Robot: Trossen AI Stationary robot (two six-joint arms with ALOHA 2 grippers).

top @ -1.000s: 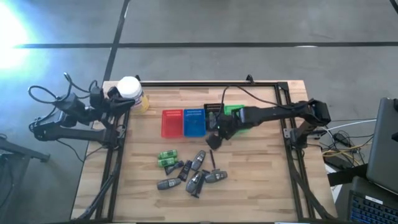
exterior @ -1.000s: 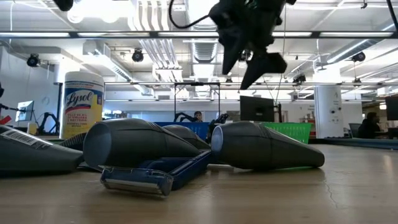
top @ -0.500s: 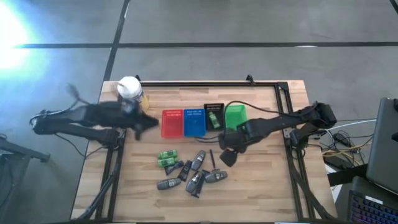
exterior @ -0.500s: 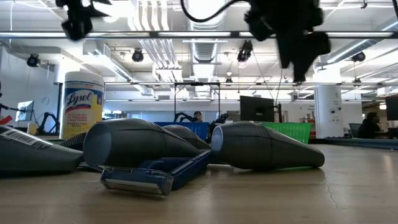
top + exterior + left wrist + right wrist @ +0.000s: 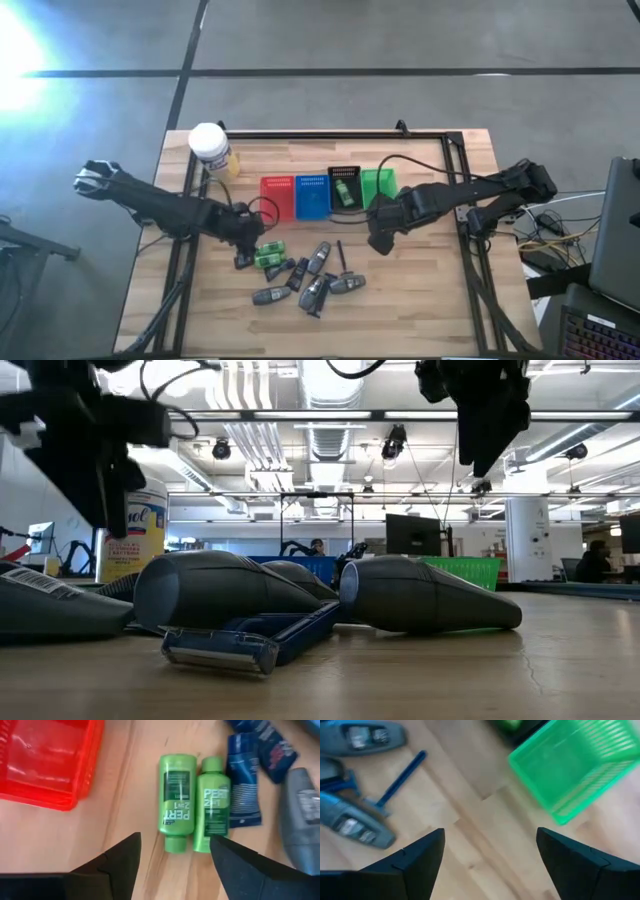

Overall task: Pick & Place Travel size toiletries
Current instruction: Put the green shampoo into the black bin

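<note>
Left gripper is hovering wide open over two touching green bottles, risking pinching both at once; right gripper, empty and wide, is waiting near the green tray.

A wooden table with a black frame. Near its far edge, a row of four small trays: red tray, blue tray, black tray, green tray. Left of the red tray, near the corner, stands a white-capped yellow jar
</note>
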